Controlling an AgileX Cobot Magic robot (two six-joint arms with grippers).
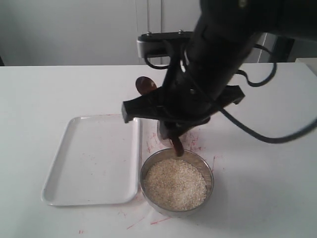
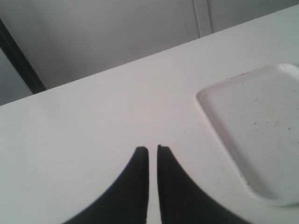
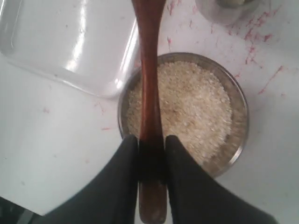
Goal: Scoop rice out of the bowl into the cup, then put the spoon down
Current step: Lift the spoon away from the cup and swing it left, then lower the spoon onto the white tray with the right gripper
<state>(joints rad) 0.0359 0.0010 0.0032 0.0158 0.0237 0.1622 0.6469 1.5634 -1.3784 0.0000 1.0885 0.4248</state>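
The steel bowl [image 1: 207,171] stands near the table's front, filled with off-white rice [image 1: 175,184]. My right gripper [image 3: 152,142] is shut on the slim handle of the dark wooden spoon [image 3: 149,70] and hangs over the bowl's [image 3: 241,116] rim and the rice [image 3: 191,102]. In the exterior view the spoon's oval end [image 1: 145,85] points up and to the back left, while its handle tip [image 1: 177,146] hangs just above the bowl's far rim. The cup [image 3: 212,14] stands just beyond the bowl and is mostly hidden by the arm in the exterior view. My left gripper [image 2: 153,148] is slightly open, holding nothing, over bare table.
A white rectangular tray [image 1: 94,158] lies left of the bowl, close to its rim, and its corner [image 2: 261,126] shows beside my left gripper. Red marks [image 1: 198,144] dot the table around the bowl and cup. The right arm [image 1: 218,54] with its cable fills the middle.
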